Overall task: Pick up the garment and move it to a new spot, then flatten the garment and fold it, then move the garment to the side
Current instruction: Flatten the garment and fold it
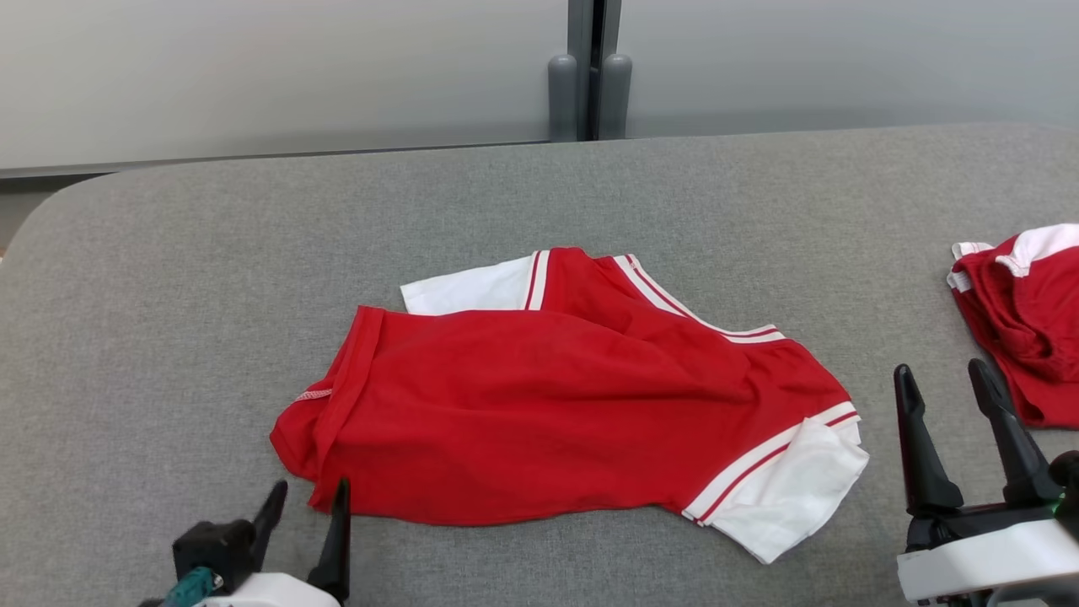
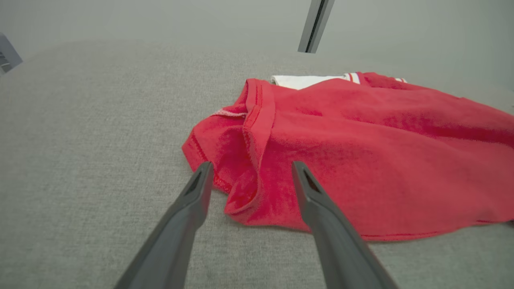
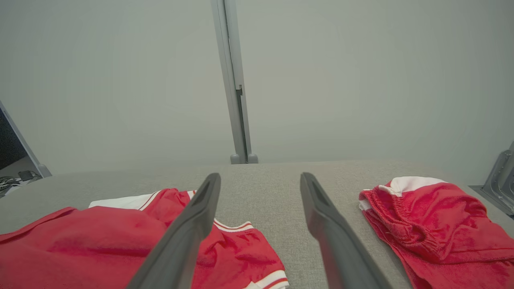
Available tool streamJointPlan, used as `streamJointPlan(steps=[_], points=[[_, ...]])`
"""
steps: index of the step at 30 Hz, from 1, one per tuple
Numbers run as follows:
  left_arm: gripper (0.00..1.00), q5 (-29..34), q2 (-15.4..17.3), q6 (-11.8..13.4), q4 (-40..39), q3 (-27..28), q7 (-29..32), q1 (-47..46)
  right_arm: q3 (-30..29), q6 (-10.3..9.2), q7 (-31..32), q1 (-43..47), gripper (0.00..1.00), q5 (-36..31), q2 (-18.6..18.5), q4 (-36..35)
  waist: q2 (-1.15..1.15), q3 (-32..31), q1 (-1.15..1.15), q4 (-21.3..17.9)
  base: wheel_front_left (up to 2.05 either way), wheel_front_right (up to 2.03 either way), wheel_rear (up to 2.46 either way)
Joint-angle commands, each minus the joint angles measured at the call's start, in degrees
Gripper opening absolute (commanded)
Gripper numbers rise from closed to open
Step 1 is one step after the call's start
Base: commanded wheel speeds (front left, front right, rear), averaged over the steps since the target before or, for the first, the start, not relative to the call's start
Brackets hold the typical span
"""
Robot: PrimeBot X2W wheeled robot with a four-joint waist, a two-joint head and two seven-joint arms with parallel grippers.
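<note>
The red garment (image 1: 548,413) with white sleeves lies loosely spread and rumpled near the middle of the grey padded surface (image 1: 169,295). Its hem end points to the robot's left, and there the cloth is folded back on itself in a thick ridge. One white sleeve lies at the near right corner; the other peeks out on the far side.

The widest bare stretch is to the left of the garment, running out to the surface's rounded far-left corner. Beyond the garment a broad band of bare cloth reaches the far edge, which meets pale wall panels (image 1: 253,76) joined by a grey post (image 1: 590,76). On the near side only a narrow strip shows below the hem and sleeve. To the right the room is tighter: a second red-and-white garment (image 1: 1024,312) lies bunched at the right edge, well apart from the first, with a bare gap between them.

The left gripper (image 1: 311,484) sits at the near left with its fingers spread and nothing between them. Its tips are just beside the folded hem corner, and whether they touch the cloth cannot be told. The right gripper (image 1: 940,367) stands in the gap between the two garments, fingers also spread wide and empty, just beside the near white sleeve
</note>
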Motion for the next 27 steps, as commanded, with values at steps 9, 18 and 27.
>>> streamJointPlan(steps=[9,18,27], points=[[1.0,-4.8,-3.1,-5.5,16.6,0.7,-4.0,-5.4,0.5,0.0,-0.4,-0.9,1.0,0.9,0.6,1.8,0.0,2.3,0.0,-0.4,0.0,0.0,0.0],[0.0,-5.9,-4.0,-8.4,23.8,0.1,-4.7,-8.5,-1.3,0.0,0.8,1.3,1.0,1.6,0.8,4.3,0.0,2.8,0.0,-0.7,0.0,0.0,0.0],[0.0,-5.9,-4.1,-8.6,25.0,-0.2,-5.7,-9.3,-0.1,0.0,1.4,4.2,1.0,3.8,0.5,12.1,0.0,3.9,0.0,-0.5,0.0,0.0,0.0]])
